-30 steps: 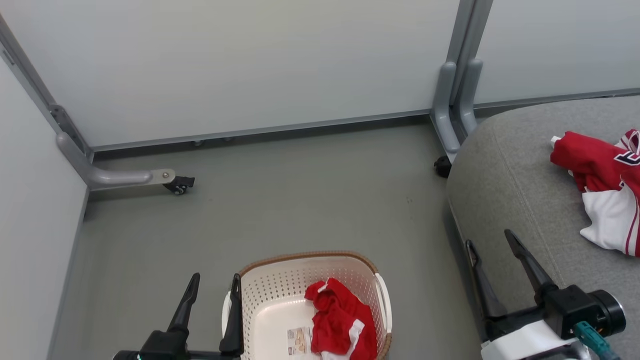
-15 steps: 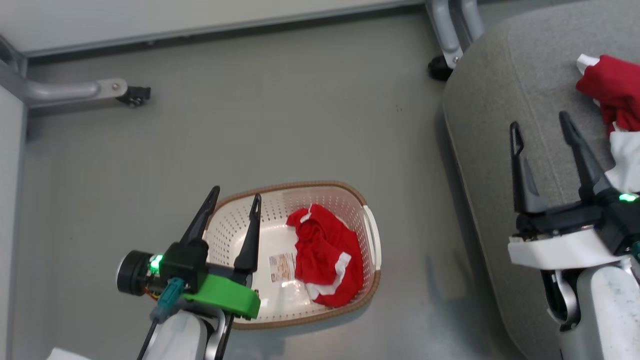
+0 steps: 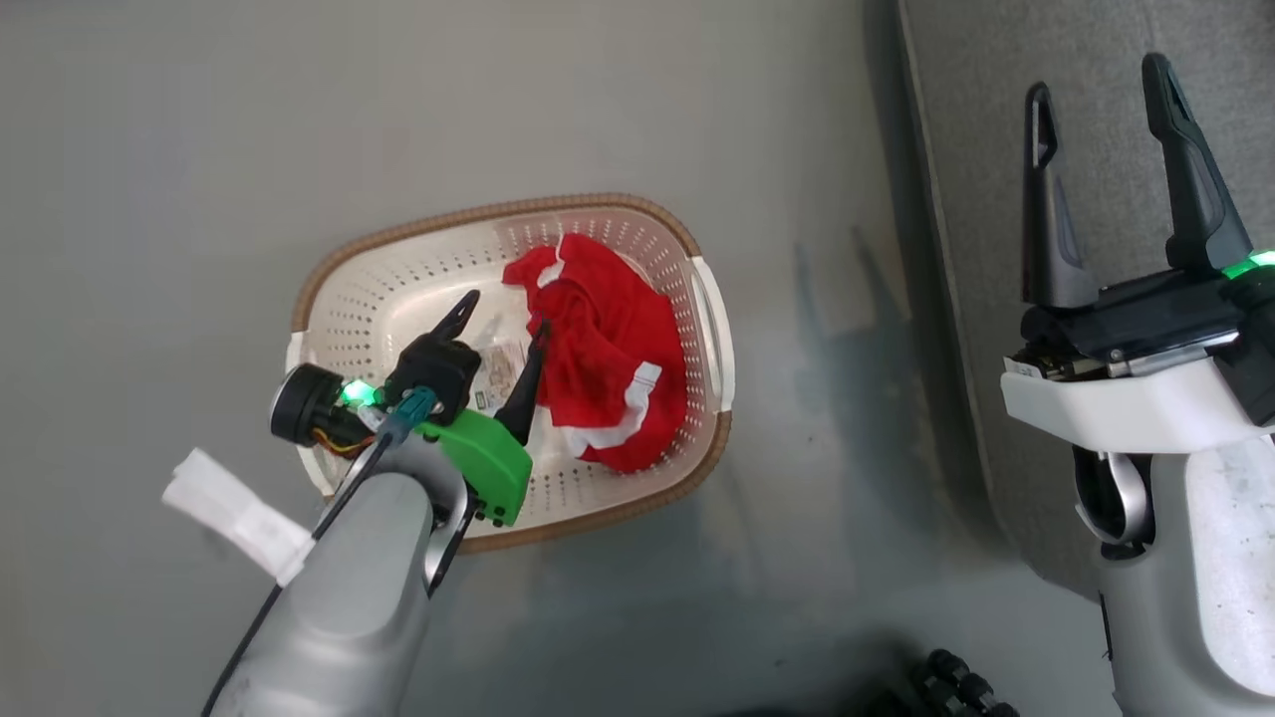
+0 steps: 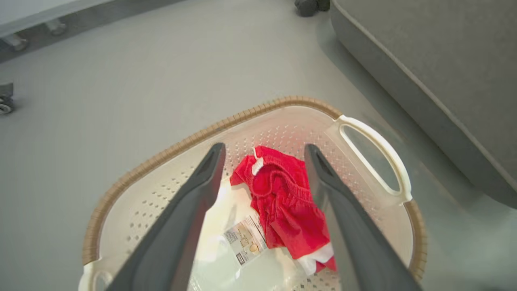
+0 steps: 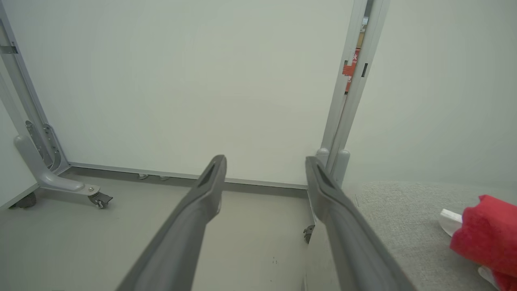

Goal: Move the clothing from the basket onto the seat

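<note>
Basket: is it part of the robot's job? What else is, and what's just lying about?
For the job: red garment in the basket; grey seat; second red garment already on the seat; open left tool over the basket.
Just lying about: paper label on the basket's bottom; caster wheel; white partition panels.

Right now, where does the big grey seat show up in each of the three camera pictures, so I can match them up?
Head view: the seat runs down the right side, from the top edge.
Left wrist view: the seat fills the upper right corner, beyond the basket.
Right wrist view: the seat is at the lower right, with red clothing lying on it.
Shared landmark: the grey floor borders the seat's left edge in every picture.
</note>
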